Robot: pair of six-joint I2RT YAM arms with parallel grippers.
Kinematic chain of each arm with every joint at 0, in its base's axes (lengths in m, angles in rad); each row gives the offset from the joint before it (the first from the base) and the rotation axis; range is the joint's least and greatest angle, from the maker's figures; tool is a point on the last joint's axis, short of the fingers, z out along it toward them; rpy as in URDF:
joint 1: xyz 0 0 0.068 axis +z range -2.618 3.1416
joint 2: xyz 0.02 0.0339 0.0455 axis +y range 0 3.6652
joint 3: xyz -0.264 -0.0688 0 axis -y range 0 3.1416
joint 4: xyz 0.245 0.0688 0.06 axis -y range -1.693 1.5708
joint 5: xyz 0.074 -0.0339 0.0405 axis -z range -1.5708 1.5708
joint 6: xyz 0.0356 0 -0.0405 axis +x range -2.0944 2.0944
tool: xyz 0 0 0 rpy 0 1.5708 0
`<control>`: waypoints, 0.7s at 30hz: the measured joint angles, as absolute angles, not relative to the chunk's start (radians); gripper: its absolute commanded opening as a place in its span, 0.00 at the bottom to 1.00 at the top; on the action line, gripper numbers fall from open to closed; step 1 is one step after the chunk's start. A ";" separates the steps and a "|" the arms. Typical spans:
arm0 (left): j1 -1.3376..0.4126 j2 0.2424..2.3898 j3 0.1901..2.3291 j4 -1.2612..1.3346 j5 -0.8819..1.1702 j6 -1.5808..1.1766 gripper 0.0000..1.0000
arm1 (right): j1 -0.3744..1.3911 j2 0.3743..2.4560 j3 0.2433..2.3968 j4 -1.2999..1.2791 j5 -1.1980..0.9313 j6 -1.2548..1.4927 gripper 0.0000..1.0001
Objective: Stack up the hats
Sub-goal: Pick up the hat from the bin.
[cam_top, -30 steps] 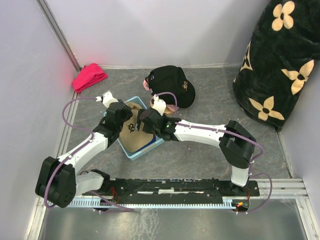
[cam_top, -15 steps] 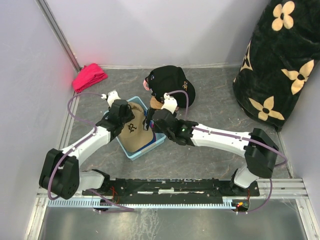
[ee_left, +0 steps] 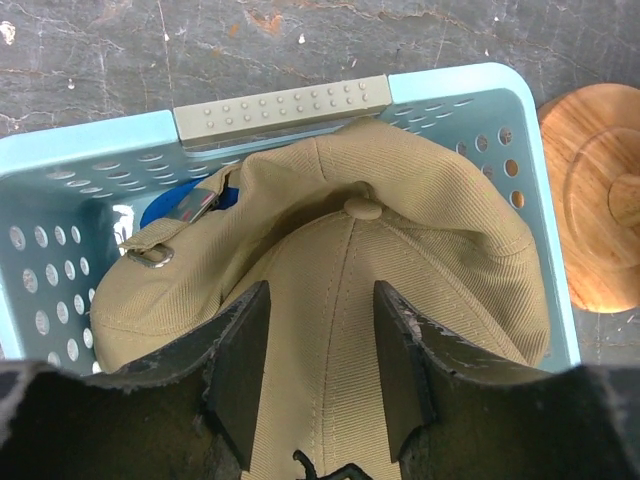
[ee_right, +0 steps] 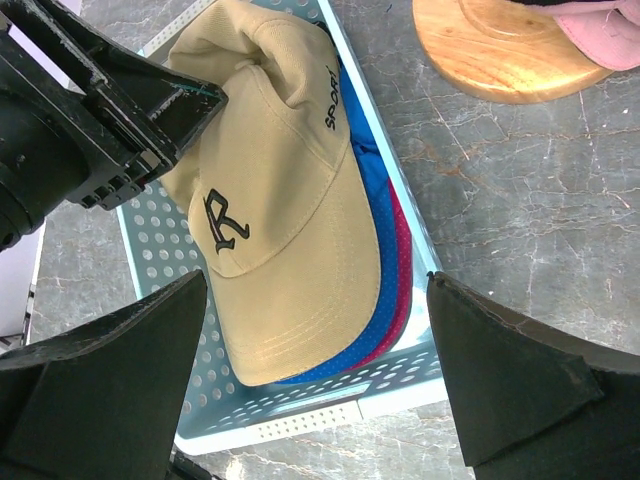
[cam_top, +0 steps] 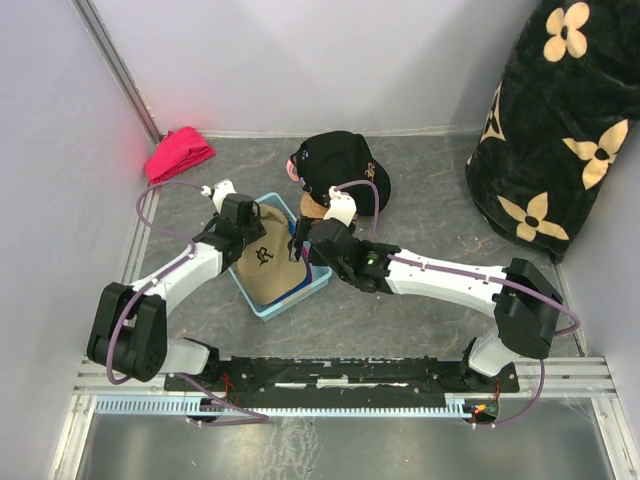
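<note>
**Tan cap tops the basket pile**

The tan cap (ee_right: 270, 200) lies in the basket (ee_right: 300, 420), on a blue cap (ee_right: 365, 230) and a magenta cap (ee_right: 395, 290). The left gripper (ee_left: 320, 370) is over its crown, jaws parted and gripping nothing. The right gripper (ee_right: 315, 300) hangs wide open, empty, above the brim.

The bench (cam_top: 430, 310) is dark grey with cracks and pale spots like stone. Plain pale walls stand around it, a back wall (cam_top: 320, 60), a left wall (cam_top: 50, 200) and a right wall (cam_top: 612, 300), with a thin metal strip (cam_top: 115, 65) in the back left corner. A big black blanket (cam_top: 545, 150) with cream flowers is heaped at the right, a small red cloth (cam_top: 178, 153) in the back left corner throws a pink glow on the wall, and a metal rail (cam_top: 560, 375) and a shiny metal sheet (cam_top: 330, 450) lie along the near edge.
</note>
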State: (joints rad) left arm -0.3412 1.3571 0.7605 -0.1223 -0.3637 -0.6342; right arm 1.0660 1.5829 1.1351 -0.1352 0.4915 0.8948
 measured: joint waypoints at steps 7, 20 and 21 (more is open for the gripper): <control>-0.321 1.358 0.760 -0.105 -0.317 -0.634 0.56 | 1.066 1.583 1.135 -0.135 0.492 0.888 0.98; -0.320 1.396 0.759 -0.065 -0.217 -0.636 0.23 | 1.066 1.575 1.126 -0.133 0.499 0.883 0.98; -0.320 1.399 0.758 -0.062 -0.209 -0.636 0.09 | 1.066 1.570 1.122 -0.131 0.499 0.884 0.98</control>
